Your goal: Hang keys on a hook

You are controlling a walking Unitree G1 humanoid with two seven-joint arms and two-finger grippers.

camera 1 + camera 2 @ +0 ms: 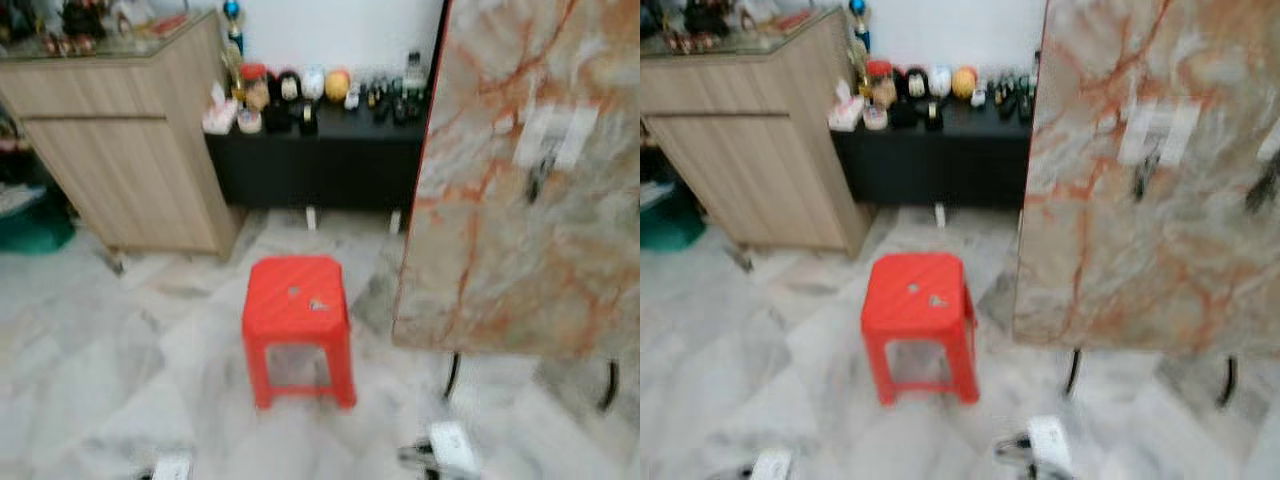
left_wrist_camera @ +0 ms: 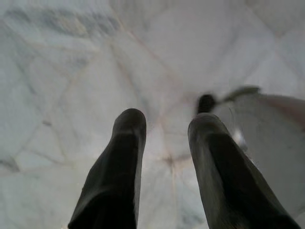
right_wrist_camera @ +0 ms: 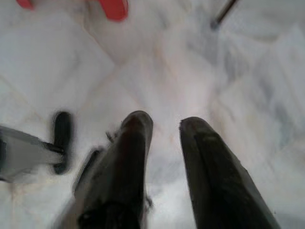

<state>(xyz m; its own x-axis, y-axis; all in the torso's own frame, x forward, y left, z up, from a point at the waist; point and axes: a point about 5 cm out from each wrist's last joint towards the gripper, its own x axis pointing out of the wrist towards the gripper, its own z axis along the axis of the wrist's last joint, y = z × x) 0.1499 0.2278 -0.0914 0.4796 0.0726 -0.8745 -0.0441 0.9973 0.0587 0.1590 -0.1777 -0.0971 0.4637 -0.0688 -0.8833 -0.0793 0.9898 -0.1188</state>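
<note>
Pale marble floor tiles (image 1: 90, 360) with grey veining run across the room, up to a light wooden cabinet (image 1: 130, 150) on the left and a low black sideboard (image 1: 320, 160) against the white back wall. Small bottles and round ornaments (image 1: 300, 88) crowd the sideboard top; they are too blurred to name singly.

A red plastic stool (image 1: 297, 325) stands on the floor in the middle. On its seat lies a small pale metallic object (image 1: 318, 304), likely the keys, with a second tiny speck (image 1: 293, 292) just beside it; both are too small and soft to make out in detail.

At the right rises a big marble-patterned panel (image 1: 520, 180), cream with orange-red veins, on thin black legs (image 1: 452, 375). It carries white patches with dark hook-like shapes (image 1: 540, 172), smeared by blur. The panel is cut off by the upper and right edges of the head views.

The left gripper (image 2: 167, 126) hangs over bare floor, its two black fingers (image 2: 125, 157) parted with a clear gap, grasping nothing and touching nothing. The right gripper (image 3: 164, 124) likewise hangs above the tiles, fingers (image 3: 205, 162) spread apart and empty; a red stool leg (image 3: 113, 8) shows well beyond its tips. White parts of the robot (image 1: 452, 445) peek in at the bottom edge of the head views.
</note>
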